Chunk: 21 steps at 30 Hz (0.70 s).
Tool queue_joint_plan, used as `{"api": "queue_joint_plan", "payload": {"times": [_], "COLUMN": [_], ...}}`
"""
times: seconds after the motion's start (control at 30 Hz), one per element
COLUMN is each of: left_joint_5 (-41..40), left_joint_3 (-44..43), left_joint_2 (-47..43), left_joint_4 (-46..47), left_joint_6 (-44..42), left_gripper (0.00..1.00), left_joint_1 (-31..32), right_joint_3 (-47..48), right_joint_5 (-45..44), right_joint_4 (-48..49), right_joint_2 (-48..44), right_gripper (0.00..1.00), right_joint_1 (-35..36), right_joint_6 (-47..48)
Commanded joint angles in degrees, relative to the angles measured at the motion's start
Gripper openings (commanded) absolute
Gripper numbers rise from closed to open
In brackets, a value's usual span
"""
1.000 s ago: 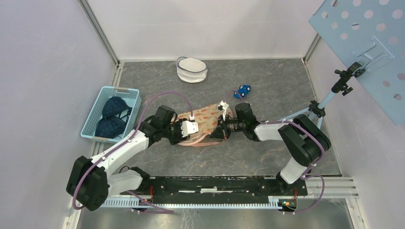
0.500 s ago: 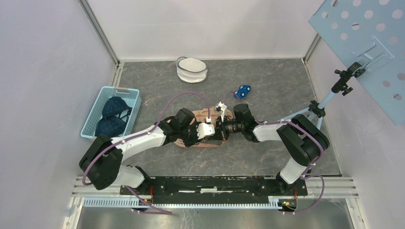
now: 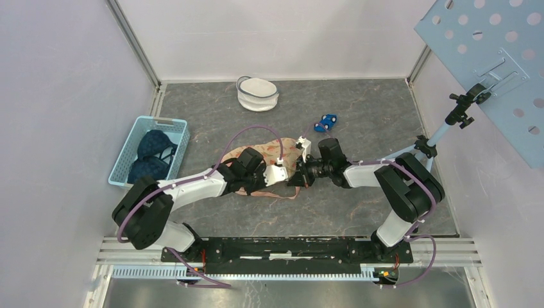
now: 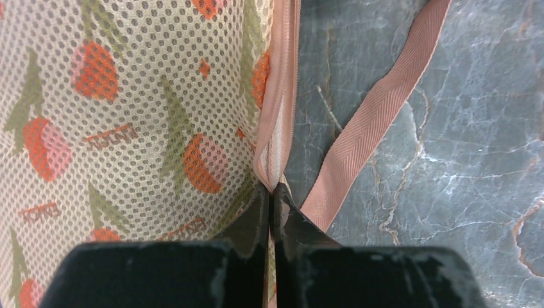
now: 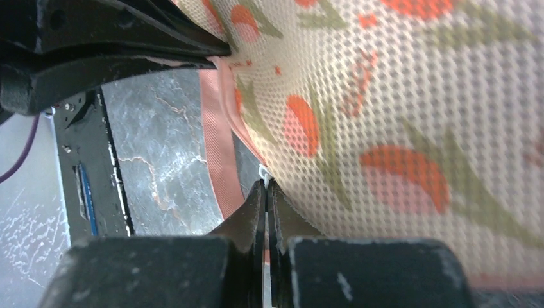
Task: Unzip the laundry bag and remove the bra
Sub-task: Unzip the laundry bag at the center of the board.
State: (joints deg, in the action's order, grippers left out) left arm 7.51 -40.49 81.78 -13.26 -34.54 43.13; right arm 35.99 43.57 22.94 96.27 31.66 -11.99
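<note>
The laundry bag [image 3: 290, 159], cream mesh with a red and green print and pink trim, lies flat in the middle of the table. My left gripper [image 4: 272, 189] is shut on the bag's pink zipper seam [image 4: 282, 96] at its near right edge. A loose pink strap [image 4: 372, 122] trails beside it on the table. My right gripper [image 5: 265, 183] faces it from the right, shut on a small white zipper pull [image 5: 263, 172] at the same edge. In the top view both grippers meet tip to tip, left gripper [image 3: 286, 181], right gripper [image 3: 296, 179]. The bra lies in the blue basket.
A blue basket [image 3: 128, 160] with dark blue garments stands at the left wall. A white round mesh pouch [image 3: 258, 94] sits at the back. A small blue toy car [image 3: 328, 122] lies behind the right arm. A stand [image 3: 442, 131] with a perforated panel occupies the right side.
My left arm moved down and slightly right at the bag's near right edge, and its gripper closed on the zipper seam. The right gripper stayed shut and shifted slightly back.
</note>
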Motion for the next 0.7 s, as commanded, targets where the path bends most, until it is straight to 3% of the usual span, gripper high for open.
{"api": "queue_joint_plan", "payload": {"times": [0.0, 0.53, 0.67], "left_joint_5": [-3.04, 6.38, 8.6], "left_joint_3": [1.75, 1.24, -1.52], "left_joint_2": [-0.32, -3.97, -4.26], "left_joint_4": [-3.86, -9.65, -11.84], "left_joint_6": [-0.65, -13.63, -17.09], "left_gripper": [0.02, 0.02, 0.13], "left_joint_1": [-1.61, -15.71, -15.86], "right_joint_3": [1.28, -1.21, -3.34], "right_joint_5": [-1.47, 0.45, 4.11], "right_joint_4": [-1.95, -0.76, 4.97], "right_joint_2": [-3.05, -4.56, -5.15], "right_gripper": [0.0, 0.0, 0.0], "right_joint_1": [-1.97, -3.25, -2.13], "right_joint_6": [3.87, 3.7, -1.5]}}
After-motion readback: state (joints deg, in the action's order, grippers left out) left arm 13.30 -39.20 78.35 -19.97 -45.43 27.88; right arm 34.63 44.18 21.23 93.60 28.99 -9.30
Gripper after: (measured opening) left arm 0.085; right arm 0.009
